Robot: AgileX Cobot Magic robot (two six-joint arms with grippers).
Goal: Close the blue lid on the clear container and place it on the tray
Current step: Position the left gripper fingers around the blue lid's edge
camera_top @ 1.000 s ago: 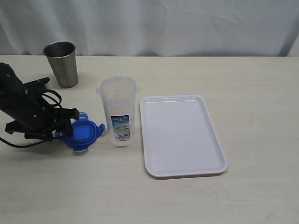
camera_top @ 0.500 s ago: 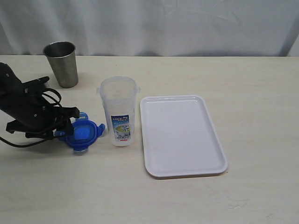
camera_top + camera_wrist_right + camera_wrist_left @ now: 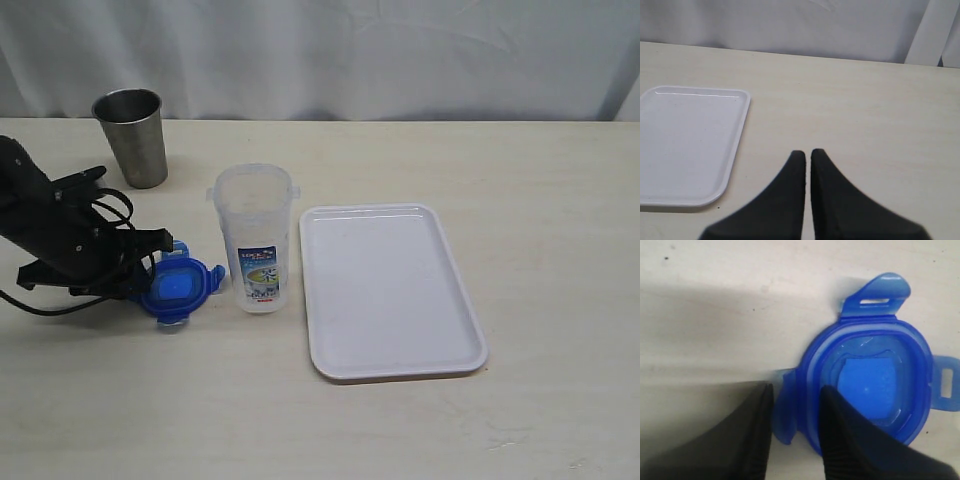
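Lid (image 3: 178, 288) just left of container (image 3: 255, 240), tray (image 3: 390, 290) just right, cup (image 3: 132, 137) behind at left.

- A pale cream surface (image 3: 560, 200) with a faint wood grain runs from edge to edge of the exterior view.
- Behind its far edge hangs a white cloth backdrop (image 3: 380, 55), creased in soft folds.
- In the right wrist view a brighter band (image 3: 925, 32) slants down the cloth; fold or post, it cannot be told.
- The light is soft and even.
- A broad grey shadow (image 3: 700, 330) lies on the surface in the left wrist view.
- Faint scuffs (image 3: 500, 435) mark the near part.
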